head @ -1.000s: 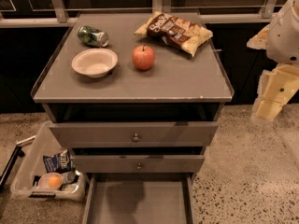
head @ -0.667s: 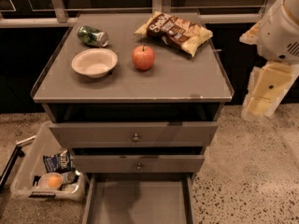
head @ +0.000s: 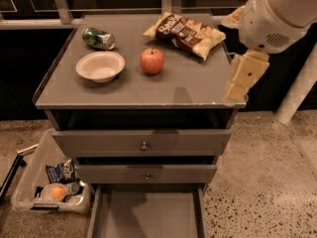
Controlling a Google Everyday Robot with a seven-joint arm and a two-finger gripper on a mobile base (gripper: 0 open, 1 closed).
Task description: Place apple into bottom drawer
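Note:
The red apple (head: pixel 152 61) stands upright with its stem up in the middle of the grey cabinet top (head: pixel 163 90). The bottom drawer (head: pixel 148 214) is pulled out at the foot of the cabinet, and its flat bottom shows nothing in it. My gripper (head: pixel 235 90) hangs from the white arm (head: pixel 277 14) at the cabinet's right edge, pointing down. It is well to the right of the apple, a little nearer the front, and apart from it. It holds nothing that I can see.
A white bowl (head: pixel 100 66) sits left of the apple, a green can (head: pixel 98 37) lies behind the bowl, and a chip bag (head: pixel 185 31) lies at the back right. Two upper drawers with knobs (head: pixel 144 146) are slightly out. A clear bin (head: pixel 29 182) with an orange fruit (head: pixel 57 191) stands on the floor at left. A white post (head: pixel 297 88) stands at right.
My arm and gripper have moved left, from beside the cabinet to over its right edge. The apple and the drawers have not moved.

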